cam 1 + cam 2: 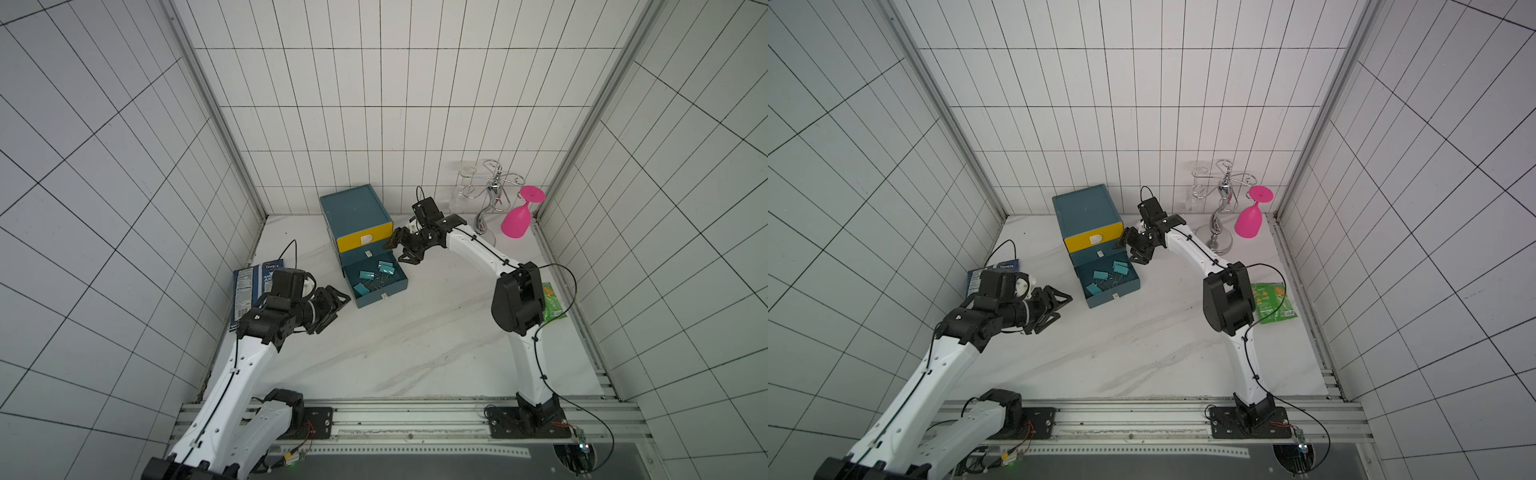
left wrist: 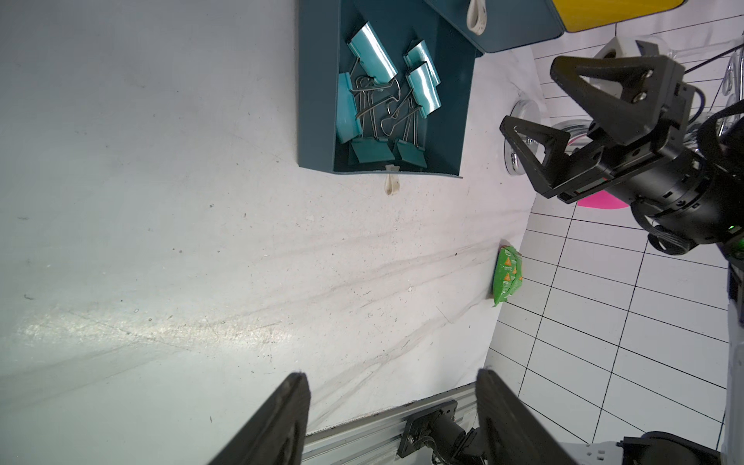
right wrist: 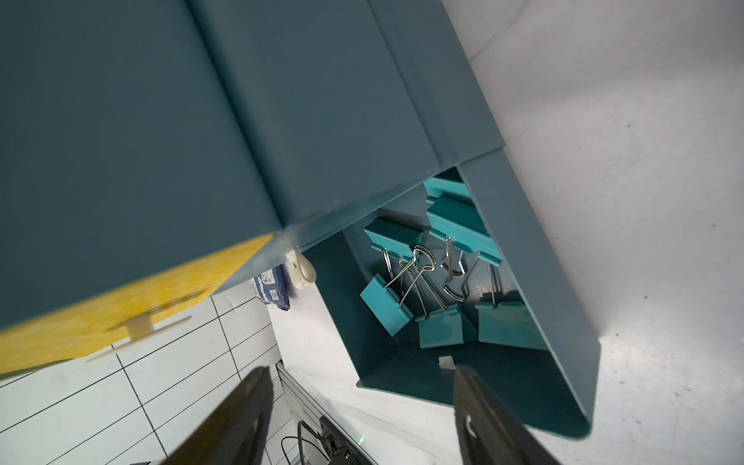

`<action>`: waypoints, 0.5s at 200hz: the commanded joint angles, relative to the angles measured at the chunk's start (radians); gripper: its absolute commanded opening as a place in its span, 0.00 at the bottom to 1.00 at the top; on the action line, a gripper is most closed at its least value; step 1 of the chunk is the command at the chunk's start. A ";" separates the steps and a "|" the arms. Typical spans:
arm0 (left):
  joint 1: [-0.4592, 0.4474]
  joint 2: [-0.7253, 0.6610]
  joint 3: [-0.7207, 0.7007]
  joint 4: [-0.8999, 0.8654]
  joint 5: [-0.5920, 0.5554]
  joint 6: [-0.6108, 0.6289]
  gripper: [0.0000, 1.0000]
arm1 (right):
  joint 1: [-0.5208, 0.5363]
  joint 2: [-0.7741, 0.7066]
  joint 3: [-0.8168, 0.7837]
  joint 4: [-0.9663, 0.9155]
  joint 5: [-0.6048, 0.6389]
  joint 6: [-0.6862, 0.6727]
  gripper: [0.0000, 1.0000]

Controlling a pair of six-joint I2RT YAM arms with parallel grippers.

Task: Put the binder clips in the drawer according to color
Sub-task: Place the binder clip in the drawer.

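The drawer cabinet (image 1: 355, 205) (image 1: 1086, 205) stands at the back of the table, dark teal with a yellow top front (image 1: 365, 237) (image 3: 120, 310). Its lowest drawer (image 1: 397, 286) (image 1: 1133, 286) (image 2: 318, 80) (image 3: 543, 282) is pulled out. Several teal binder clips (image 1: 368, 277) (image 1: 1111, 274) (image 2: 382, 100) (image 3: 439, 306) with silver wire handles lie tangled inside. My right gripper (image 1: 400, 252) (image 1: 1128, 251) (image 2: 531, 96) (image 3: 362, 378) hovers open and empty beside the cabinet's right front corner, over the drawer's far end. My left gripper (image 1: 334, 311) (image 1: 1059, 311) (image 2: 392, 386) is open and empty, left of the drawer.
A blue packet (image 1: 253, 286) lies by the left wall behind my left arm. A green packet (image 1: 552, 301) (image 2: 508, 277) lies at the right wall. A chrome glass rack (image 1: 492, 189) holds a pink wine glass (image 1: 519, 218) in the back right corner. A metal rail (image 1: 415, 419) runs along the front.
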 commanded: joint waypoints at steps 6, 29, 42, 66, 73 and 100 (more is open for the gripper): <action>0.004 -0.002 0.026 -0.004 -0.020 0.011 0.69 | 0.003 -0.062 -0.043 0.005 -0.004 -0.050 0.70; 0.003 0.001 0.022 0.004 -0.018 -0.004 0.69 | 0.001 -0.110 -0.109 -0.004 0.011 -0.087 0.66; 0.004 0.000 0.012 0.019 -0.013 -0.018 0.69 | 0.001 -0.136 -0.149 -0.006 0.016 -0.102 0.64; 0.004 -0.014 -0.012 0.048 -0.014 -0.059 0.69 | 0.000 -0.183 -0.220 -0.017 0.026 -0.139 0.59; 0.004 -0.025 -0.025 0.066 -0.016 -0.079 0.69 | -0.002 -0.196 -0.241 -0.025 0.030 -0.152 0.56; 0.003 -0.050 -0.098 0.152 -0.004 -0.159 0.69 | -0.014 -0.254 -0.341 -0.031 0.041 -0.180 0.52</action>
